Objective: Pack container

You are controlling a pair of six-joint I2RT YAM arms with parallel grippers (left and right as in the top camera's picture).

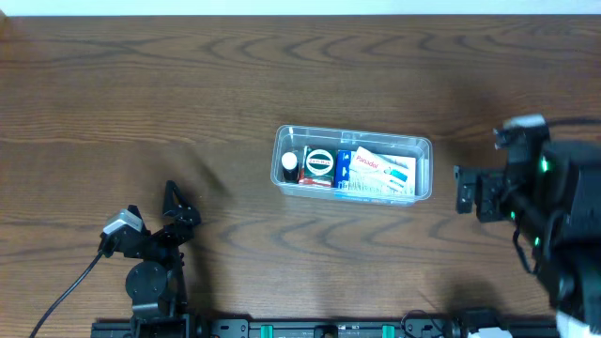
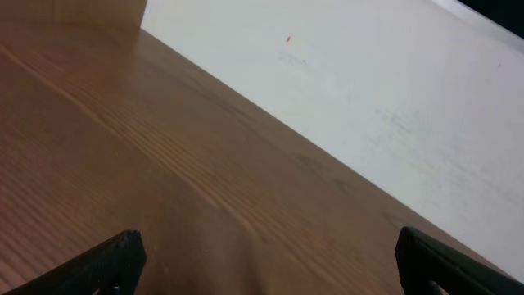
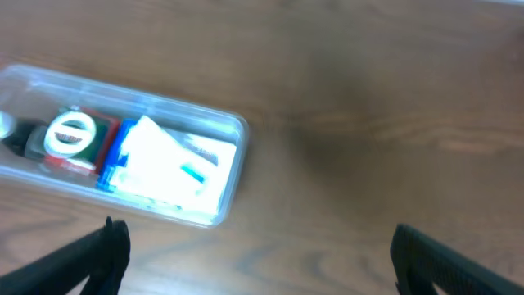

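Container (image 1: 424, 160): clear, see-through plastic rectangular tub with rounded corners and a rim.
Position: stands on the dark brown wood-grain tabletop (image 1: 188, 84), near its middle, long side running left to right. It lies between the two arms, nearer the right one.
Contents, right part: flat white and blue carton (image 1: 380, 171) with red lettering. It lies flat and fills more than half of the container.
Contents, middle: small red box (image 1: 319, 164) with a white ring on its upper face, just beside the carton.
Contents, left end: small dark item with a round white top (image 1: 289, 165), just beside the red box. Its kind cannot be told.
Left tool (image 1: 180, 208): at the front left of the tabletop, well apart from the container. Its fingers are spread wide with nothing between them.
Left wrist view: the left tool (image 2: 270, 262) faces bare tabletop, with a white surface (image 2: 368, 98) beyond the tabletop's far edge.
Right tool (image 1: 465, 191): to the right of the container, near it but not touching. Its fingers are spread wide with nothing between them.
Right wrist view: blurred. The container (image 3: 190, 112) sits at the upper left, outside the gap of the right tool (image 3: 260, 250). The carton (image 3: 176, 168) and the red box (image 3: 72, 133) are recognisable inside it.
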